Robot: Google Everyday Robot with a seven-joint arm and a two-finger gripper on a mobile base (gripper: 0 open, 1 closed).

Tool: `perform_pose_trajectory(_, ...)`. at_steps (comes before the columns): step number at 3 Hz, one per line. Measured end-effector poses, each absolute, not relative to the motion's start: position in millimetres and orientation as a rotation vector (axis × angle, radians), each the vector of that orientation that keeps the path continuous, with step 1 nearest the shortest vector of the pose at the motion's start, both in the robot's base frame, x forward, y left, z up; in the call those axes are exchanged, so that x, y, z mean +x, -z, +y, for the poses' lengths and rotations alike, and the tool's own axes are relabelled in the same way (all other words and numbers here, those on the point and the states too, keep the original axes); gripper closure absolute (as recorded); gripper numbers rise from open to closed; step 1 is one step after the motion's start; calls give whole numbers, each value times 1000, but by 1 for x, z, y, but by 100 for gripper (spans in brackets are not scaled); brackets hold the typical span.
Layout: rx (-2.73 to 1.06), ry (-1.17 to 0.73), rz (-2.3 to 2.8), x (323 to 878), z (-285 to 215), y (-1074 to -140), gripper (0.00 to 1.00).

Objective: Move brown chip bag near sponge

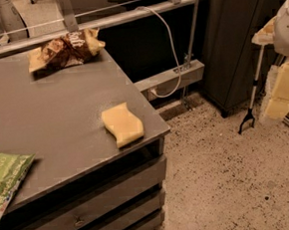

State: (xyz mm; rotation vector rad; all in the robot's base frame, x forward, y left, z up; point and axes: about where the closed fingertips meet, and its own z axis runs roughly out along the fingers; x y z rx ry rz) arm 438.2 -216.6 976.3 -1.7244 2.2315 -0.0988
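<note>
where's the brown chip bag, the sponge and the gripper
brown chip bag point(65, 50): camera view, middle of its crumpled brown face
sponge point(123, 124): camera view, centre of its top face
gripper point(282, 95): camera view, far right, off the table, pale yellow end

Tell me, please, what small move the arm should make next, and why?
Probably swing the pincer, now off to the right above the floor, across toward the brown chip bag: it lies ungrasped at the far edge of the table, well apart from the sponge near the right front corner.
</note>
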Motion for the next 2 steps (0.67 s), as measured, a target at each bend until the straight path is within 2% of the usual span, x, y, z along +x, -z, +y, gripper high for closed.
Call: perform_pose_trajectory(2,-1713,82,2195,452,-206,-973,0)
